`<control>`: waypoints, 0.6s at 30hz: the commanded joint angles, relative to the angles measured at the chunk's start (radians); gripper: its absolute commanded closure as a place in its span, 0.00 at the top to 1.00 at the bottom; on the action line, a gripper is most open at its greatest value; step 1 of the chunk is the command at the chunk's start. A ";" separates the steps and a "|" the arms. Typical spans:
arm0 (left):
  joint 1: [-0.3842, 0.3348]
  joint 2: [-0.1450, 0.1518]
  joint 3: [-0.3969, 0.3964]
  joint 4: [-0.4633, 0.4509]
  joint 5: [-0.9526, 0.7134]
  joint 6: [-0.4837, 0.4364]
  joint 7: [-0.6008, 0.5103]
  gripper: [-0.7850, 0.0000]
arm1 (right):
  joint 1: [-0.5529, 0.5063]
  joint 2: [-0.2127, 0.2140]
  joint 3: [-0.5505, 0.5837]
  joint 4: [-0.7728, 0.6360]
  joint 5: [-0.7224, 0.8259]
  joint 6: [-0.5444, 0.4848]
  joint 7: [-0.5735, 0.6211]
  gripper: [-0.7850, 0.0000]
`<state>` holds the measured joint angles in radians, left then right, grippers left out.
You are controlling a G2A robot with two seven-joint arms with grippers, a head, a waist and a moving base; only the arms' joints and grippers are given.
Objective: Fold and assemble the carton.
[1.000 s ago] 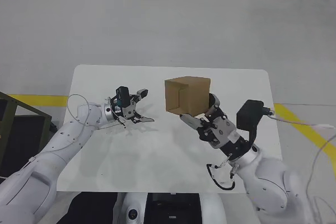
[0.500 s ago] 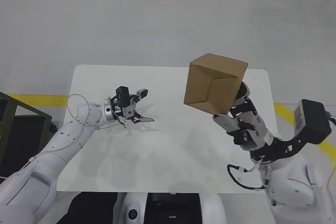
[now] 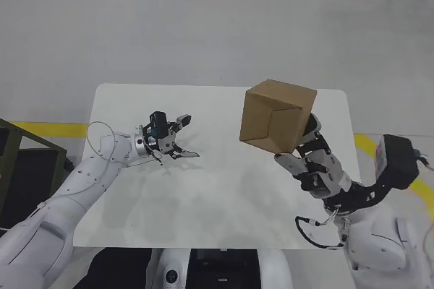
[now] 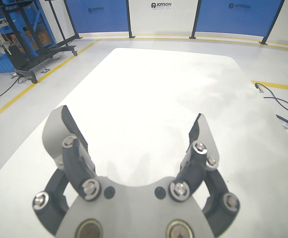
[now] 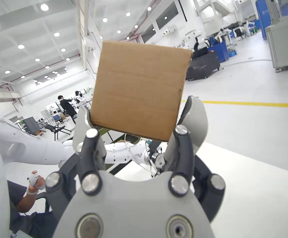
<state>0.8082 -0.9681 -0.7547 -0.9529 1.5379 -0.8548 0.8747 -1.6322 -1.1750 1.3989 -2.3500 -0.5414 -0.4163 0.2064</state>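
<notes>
Cardboard crushes easily, so I judge that the squeeze matters most: my right end effector (image 3: pixel 298 141) is clenched on the carton (image 3: pixel 277 115) across two opposite walls, and that pinch should hold the carton square without bowing the walls inward. The carton hangs tilted in the air, clear of the surface, over the far right part of the bench (image 3: pixel 224 202). From my right wrist I see one plain brown wall (image 5: pixel 139 92) between my pads. I cannot tell which flaps are closed. My left end effector (image 3: pixel 189 136) is released, jaws spread wide, low over the left middle of the bench and well apart from the carton. To do this step well, I would bring the carton down toward the centre, turn its unfinished side to the left, and let the free end effector (image 4: pixel 131 115) press the flaps while the right one braces.

Underneath, the bench is white, smooth and faintly glossy, so a carton set down may slide. Around it is a pale factory floor with yellow lines, blue perforated panels at the far side, and a wheeled screen stand (image 4: pixel 22 25).
</notes>
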 commanded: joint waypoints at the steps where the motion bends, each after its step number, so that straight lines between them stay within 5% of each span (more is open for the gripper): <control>1: 0.000 0.000 0.000 0.000 0.000 0.000 0.000 1.00 | -0.006 -0.001 -0.019 0.000 -0.036 0.060 0.029 0.49; 5: 0.000 0.000 0.000 0.000 0.000 0.000 0.000 1.00 | -0.010 -0.002 -0.053 0.030 -0.067 0.128 0.062 0.56; 18: 0.000 0.000 0.000 0.000 0.000 0.000 0.000 1.00 | 0.048 -0.015 -0.182 0.276 -0.196 0.299 0.107 0.50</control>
<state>0.8082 -0.9681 -0.7547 -0.9529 1.5379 -0.8548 0.8747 -1.5856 -1.1894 1.2187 -2.0834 -0.7286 -0.1281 0.3130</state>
